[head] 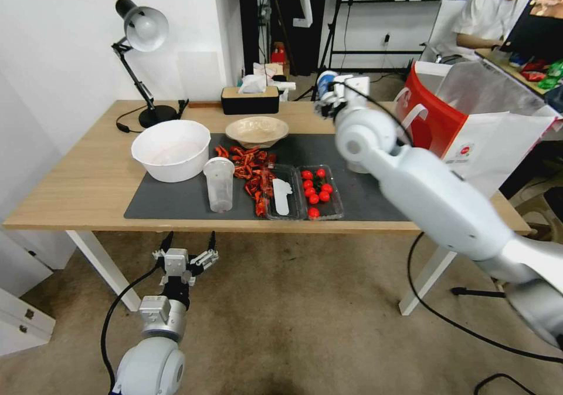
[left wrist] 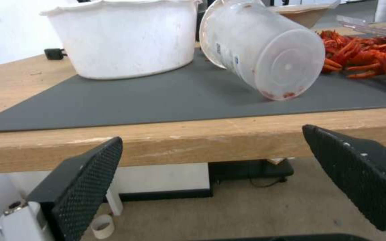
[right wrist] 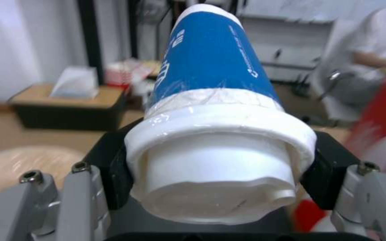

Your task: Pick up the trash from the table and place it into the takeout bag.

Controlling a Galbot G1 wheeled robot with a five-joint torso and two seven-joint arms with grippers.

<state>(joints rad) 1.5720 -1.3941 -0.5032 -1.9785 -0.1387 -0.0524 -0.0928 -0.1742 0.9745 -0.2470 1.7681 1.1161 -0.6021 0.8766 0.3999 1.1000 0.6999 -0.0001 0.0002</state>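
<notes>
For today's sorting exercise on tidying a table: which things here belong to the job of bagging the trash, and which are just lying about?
Belongs to the job:
blue and white cup, held by the right gripper
clear plastic cup
shallow beige bowl
takeout bag
left gripper, open below the table edge

Just lying about:
large white bowl
tray of cherry tomatoes
desk lamp
tissue box

Right arm raised with claw clamped on a cup, left arm held low with claw spread.

The white, jointed right arm is stretched forward and up over the far right part of the desk, its right claw (head: 328,94) closed on a blue-and-white paper cup with a white lid (right wrist: 215,110), the black pads pressed against the cup's sides near the lid. The left arm is kept low before the near desk edge, its left claw (head: 187,253) held upward with black textured fingers (left wrist: 85,180) wide apart.
</notes>
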